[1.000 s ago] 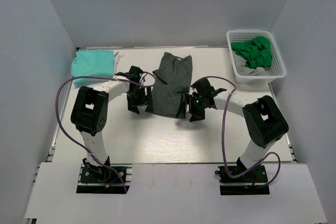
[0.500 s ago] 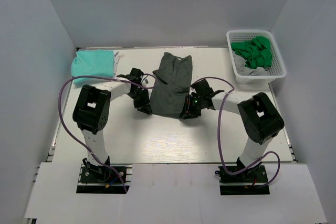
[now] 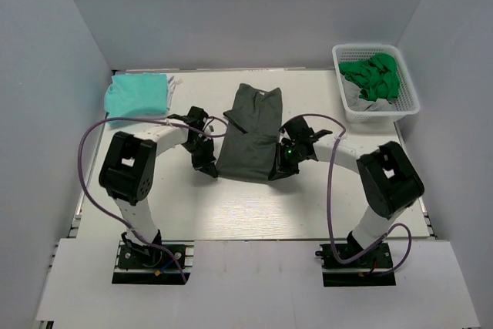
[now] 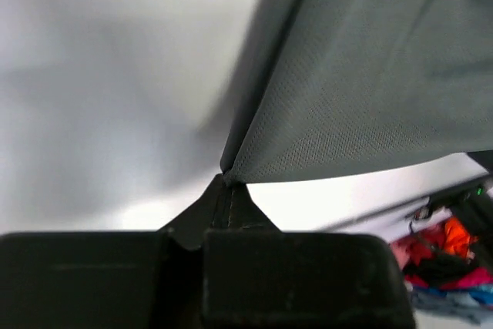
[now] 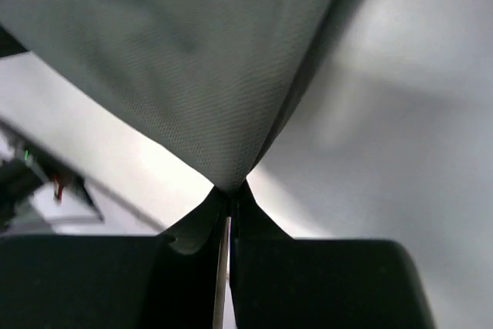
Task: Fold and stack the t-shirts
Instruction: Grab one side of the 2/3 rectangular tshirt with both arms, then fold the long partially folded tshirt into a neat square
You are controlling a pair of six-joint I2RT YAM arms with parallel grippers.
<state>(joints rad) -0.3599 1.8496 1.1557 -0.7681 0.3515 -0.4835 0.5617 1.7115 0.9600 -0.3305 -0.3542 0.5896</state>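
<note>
At mid-desk the left gripper and right gripper each clamp tight on 1 near corner of the dark grey-green cloth t-shirt, so a fold looks begun, and next both corners likely need carrying evenly toward the desk's near edge.

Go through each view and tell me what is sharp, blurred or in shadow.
Top external: evenly lit, sharp throughout. Left wrist: dark t-shirt weave crisp near the left gripper, table behind blurred and shadowed. Right wrist: cloth sharp at the right gripper, blurring farther up, background soft.
</note>
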